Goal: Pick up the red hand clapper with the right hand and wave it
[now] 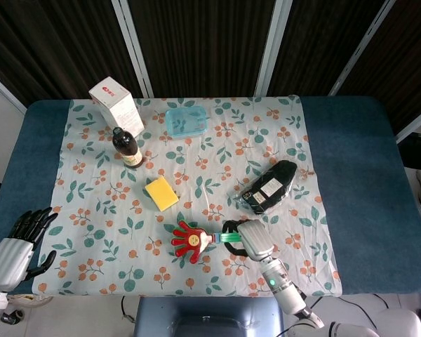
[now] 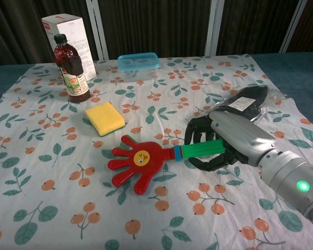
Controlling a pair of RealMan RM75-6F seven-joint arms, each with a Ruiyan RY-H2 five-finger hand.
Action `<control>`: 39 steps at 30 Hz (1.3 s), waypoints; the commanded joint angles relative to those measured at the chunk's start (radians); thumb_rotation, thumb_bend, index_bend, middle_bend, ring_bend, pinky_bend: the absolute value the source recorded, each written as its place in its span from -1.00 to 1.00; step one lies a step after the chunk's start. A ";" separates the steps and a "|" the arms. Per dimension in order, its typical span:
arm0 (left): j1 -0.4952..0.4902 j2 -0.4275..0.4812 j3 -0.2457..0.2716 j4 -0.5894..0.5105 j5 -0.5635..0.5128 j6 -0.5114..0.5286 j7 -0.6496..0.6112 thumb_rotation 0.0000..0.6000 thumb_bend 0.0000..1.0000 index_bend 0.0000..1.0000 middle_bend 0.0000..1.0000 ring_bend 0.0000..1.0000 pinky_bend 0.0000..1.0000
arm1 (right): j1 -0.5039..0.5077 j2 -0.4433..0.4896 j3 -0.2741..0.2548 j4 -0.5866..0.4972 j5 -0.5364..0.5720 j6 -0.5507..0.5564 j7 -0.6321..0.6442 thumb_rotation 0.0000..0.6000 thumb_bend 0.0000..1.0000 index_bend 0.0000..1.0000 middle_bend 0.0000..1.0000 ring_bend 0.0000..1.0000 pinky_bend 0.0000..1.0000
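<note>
One grasp in progress: right hand (image 2: pixel 227 140) with fingers (image 2: pixel 198 127) curled round the green handle of the red hand clapper (image 2: pixel 141 162), low over the floral tabletop (image 2: pixel 52 208); a shallow hold could let it twist free when waved.
</note>
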 commanded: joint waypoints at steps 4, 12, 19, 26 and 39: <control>-0.002 -0.001 0.000 0.001 -0.003 -0.005 0.002 1.00 -0.18 -1.00 -1.00 -1.00 -0.94 | -0.017 0.032 -0.013 -0.050 -0.111 0.086 0.522 1.00 -0.09 0.80 0.45 0.60 0.82; -0.006 -0.004 -0.004 -0.004 -0.016 -0.022 0.020 1.00 -0.18 -1.00 -1.00 -1.00 -0.94 | -0.088 0.145 -0.054 -0.147 -0.240 0.353 1.111 1.00 -0.09 0.78 0.45 0.60 0.83; -0.014 -0.012 -0.007 -0.008 -0.031 -0.045 0.038 1.00 -0.18 -1.00 -1.00 -1.00 -0.94 | -0.079 0.126 -0.030 -0.086 -0.219 0.342 1.068 1.00 -0.09 0.77 0.45 0.60 0.83; -0.020 -0.013 -0.008 -0.010 -0.036 -0.059 0.043 1.00 -0.18 -1.00 -1.00 -1.00 -0.94 | 0.061 0.219 -0.068 -0.075 -0.144 -0.079 0.534 1.00 -0.08 0.78 0.45 0.60 0.83; -0.022 -0.014 -0.007 -0.013 -0.041 -0.068 0.051 1.00 -0.18 -1.00 -1.00 -1.00 -0.94 | 0.001 0.244 -0.040 -0.295 -0.241 0.141 0.713 1.00 -0.06 0.79 0.45 0.60 0.85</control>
